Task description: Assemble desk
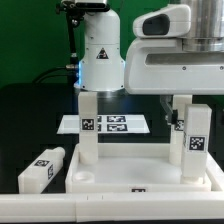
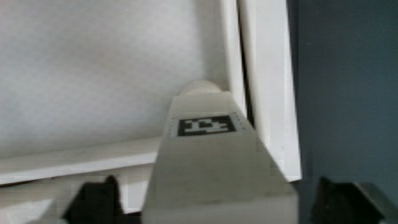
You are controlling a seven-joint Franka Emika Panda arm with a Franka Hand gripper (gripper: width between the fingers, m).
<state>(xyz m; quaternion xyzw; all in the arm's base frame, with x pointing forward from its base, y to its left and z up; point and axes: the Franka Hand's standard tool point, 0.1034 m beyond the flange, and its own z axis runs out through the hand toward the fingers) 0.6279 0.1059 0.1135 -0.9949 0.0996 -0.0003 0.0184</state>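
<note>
The white tabletop lies at the front of the table with three legs standing upright in its corners. One leg stands on the exterior view's left, the other two legs on the right. My gripper hangs over the front right leg's top. In the wrist view this leg rises between my black fingers, its tag facing the camera. A thin gap shows on each side, so the gripper is open around it. The tabletop lies beneath.
A fourth leg lies loose on the table at the exterior view's left, beside the tabletop. The marker board lies behind the tabletop, in front of the robot's base. A white edge runs along the front.
</note>
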